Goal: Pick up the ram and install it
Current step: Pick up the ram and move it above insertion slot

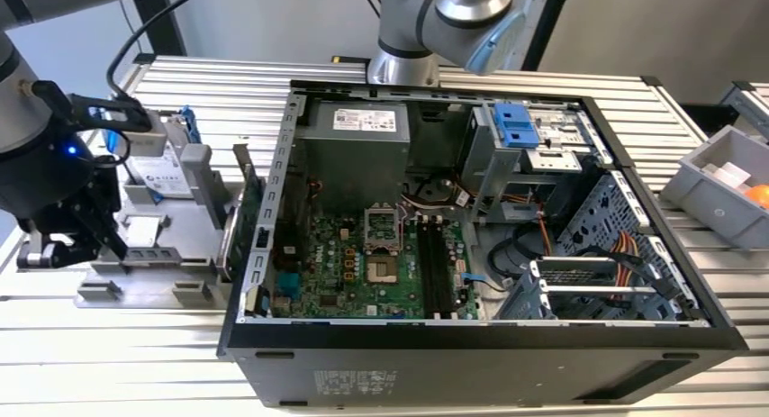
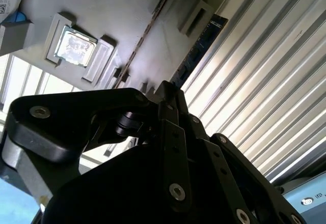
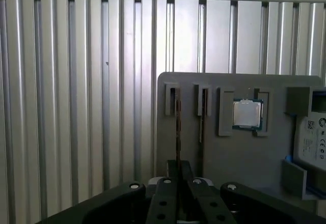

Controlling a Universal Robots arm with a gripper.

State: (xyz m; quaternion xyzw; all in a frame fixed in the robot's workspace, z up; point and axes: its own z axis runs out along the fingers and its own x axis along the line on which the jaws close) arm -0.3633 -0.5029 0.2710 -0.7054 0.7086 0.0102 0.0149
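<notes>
Black pincer [image 3: 178,165] linkages loom closest in both wrist views, drawn together on the ram's edge. Beyond, the ribbed metal bench [image 1: 216,75] carries the open computer case [image 1: 481,345]. A grey holder [image 3: 229,152] sits at the exterior view's left, where the ram [image 3: 178,127] is held clear of its slot. It looks light, stiff and fragile, best held by its bare long edges, clear of the chips.

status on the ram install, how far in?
Done: nothing seated; the motherboard's black slots look empty. In hand: the claw sits low over the gray fixture, holding the ram, raised clear of its slot. Left: carrying it to the case and seating it in a slot.
</notes>
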